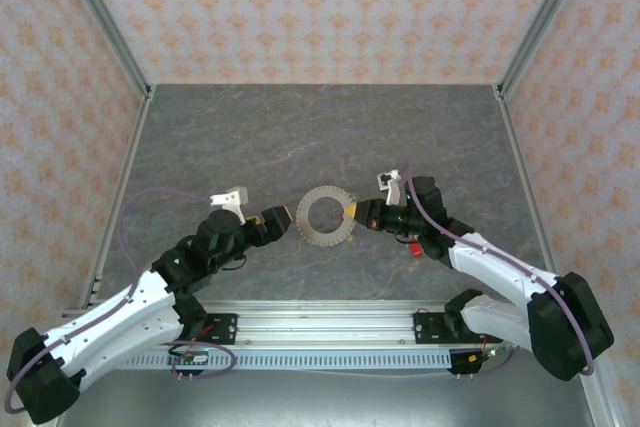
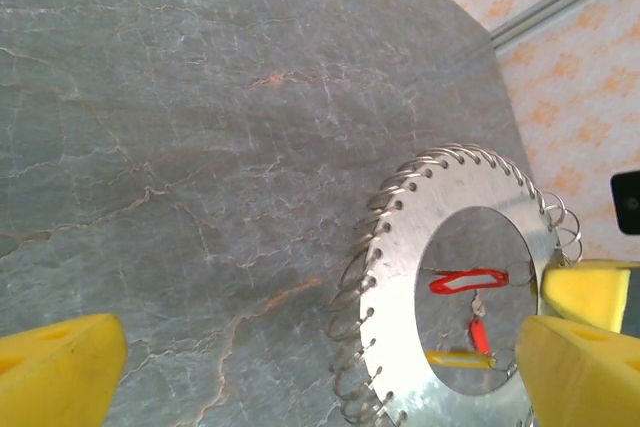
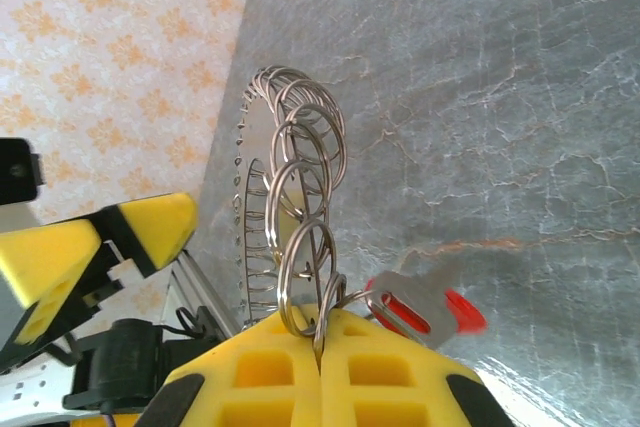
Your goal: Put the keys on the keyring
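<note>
Grey table, open room; left fingers wide apart; right fingers clamped on keyring rim.

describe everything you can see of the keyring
The keyring is a flat silver-grey metal disc with a wide round hole and many small wire loops threaded along its rim. It faces up between the two hands. The right hand is shut on a loop at its right edge. The open left hand is close by its left edge, not gripping. Red and yellow keys hang from loops near the right hand.
</note>
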Controlling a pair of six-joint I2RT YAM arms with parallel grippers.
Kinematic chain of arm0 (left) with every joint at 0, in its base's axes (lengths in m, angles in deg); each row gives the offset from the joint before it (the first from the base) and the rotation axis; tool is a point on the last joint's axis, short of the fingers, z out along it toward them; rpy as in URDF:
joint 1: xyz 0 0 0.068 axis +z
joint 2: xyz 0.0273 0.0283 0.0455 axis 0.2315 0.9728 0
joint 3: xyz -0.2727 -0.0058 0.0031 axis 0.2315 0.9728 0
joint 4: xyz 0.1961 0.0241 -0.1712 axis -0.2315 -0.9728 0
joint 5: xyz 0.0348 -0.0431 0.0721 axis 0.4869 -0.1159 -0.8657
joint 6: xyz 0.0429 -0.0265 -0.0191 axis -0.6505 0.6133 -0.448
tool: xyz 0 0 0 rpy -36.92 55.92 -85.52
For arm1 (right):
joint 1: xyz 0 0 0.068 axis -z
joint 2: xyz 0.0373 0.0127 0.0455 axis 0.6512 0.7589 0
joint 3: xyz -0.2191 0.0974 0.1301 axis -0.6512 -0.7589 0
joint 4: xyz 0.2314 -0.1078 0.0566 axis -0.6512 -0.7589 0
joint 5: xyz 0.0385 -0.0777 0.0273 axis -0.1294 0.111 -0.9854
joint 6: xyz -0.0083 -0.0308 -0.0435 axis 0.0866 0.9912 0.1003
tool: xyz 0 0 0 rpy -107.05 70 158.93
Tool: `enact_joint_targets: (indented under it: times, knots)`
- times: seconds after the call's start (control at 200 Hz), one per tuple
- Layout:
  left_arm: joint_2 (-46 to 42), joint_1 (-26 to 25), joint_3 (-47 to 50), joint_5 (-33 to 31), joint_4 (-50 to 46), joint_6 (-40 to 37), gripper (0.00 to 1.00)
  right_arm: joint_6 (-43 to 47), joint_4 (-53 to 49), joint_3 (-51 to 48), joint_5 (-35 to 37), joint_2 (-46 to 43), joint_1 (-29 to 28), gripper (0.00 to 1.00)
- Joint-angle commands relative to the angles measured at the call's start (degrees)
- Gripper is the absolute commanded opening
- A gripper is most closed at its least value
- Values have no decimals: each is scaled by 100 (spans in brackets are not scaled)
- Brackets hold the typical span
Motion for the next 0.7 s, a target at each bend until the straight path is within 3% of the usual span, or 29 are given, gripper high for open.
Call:
enact_joint_targets:
  times: [0.0,0.43,0.566,0.696]
  knots:
    - [-33,259,197,914,789,229,100,-270,535,235,-286,-153,16,0]
    - [874,347,-251,1405,1280,253,94,-699,986,361,-515,-231,7,0]
    - [1010,344,-417,1568,1399,220,76,-728,1012,446,-629,-219,-2,0]
    - [1131,349,-523,1746,1566,184,69,-733,1029,551,-774,-227,-10,0]
